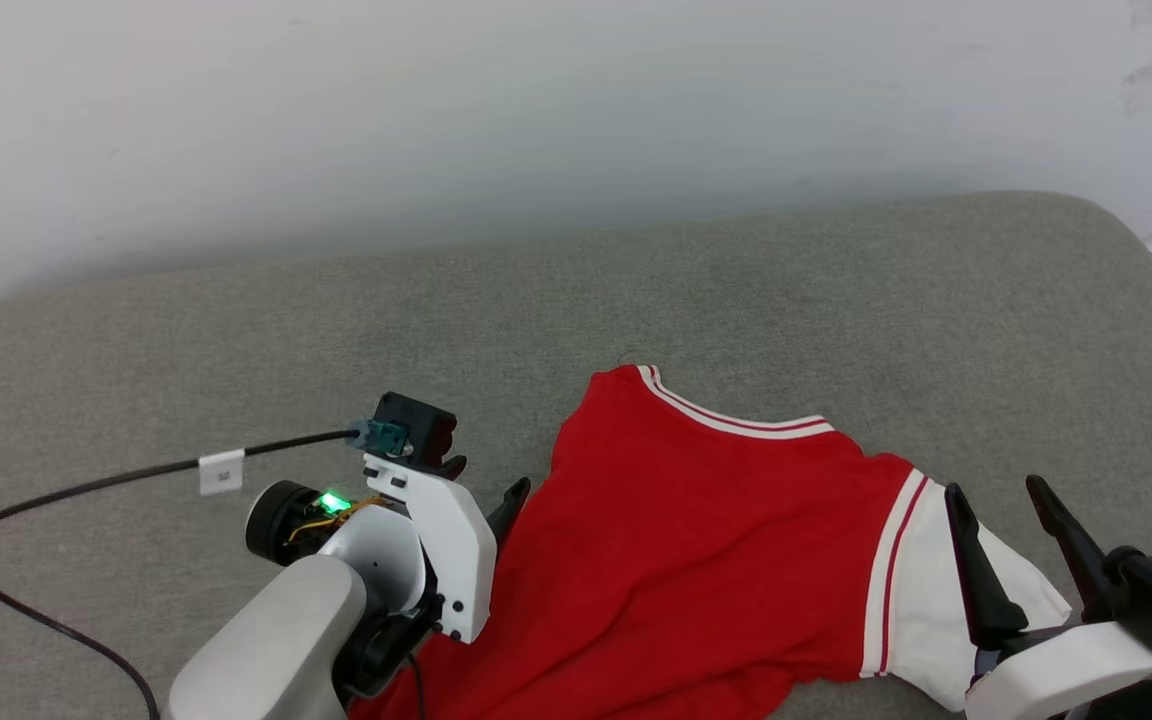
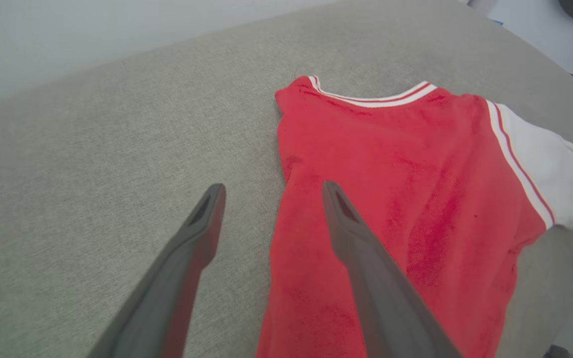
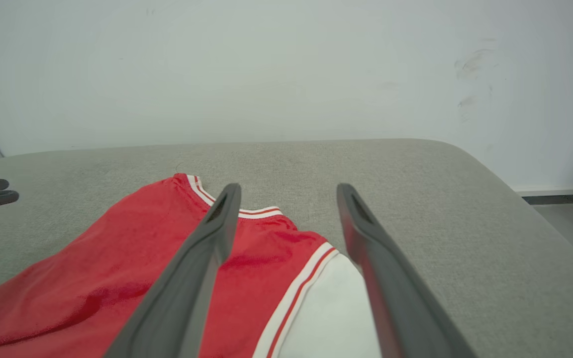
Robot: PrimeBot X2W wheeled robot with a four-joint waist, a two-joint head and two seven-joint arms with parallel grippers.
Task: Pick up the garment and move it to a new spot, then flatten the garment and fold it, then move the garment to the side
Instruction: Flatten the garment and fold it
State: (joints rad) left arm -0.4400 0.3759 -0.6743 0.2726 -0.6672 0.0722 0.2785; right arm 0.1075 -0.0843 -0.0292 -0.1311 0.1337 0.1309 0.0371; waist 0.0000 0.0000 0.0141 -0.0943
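Red jersey on grey upholstered surface, pale wall behind it.
Left gripper at the jersey's edge, right gripper over its white sleeve; both wide open, empty.

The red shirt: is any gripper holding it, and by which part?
Nothing holds the shirt: the left gripper and right gripper both stand open.

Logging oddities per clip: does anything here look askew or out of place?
The garment lies skewed and lopsided: one white sleeve spreads out by the right pincer, while the side by the left pincer ends in a plain red edge, apparently tucked under. Both pincers stand open, gripping nothing.
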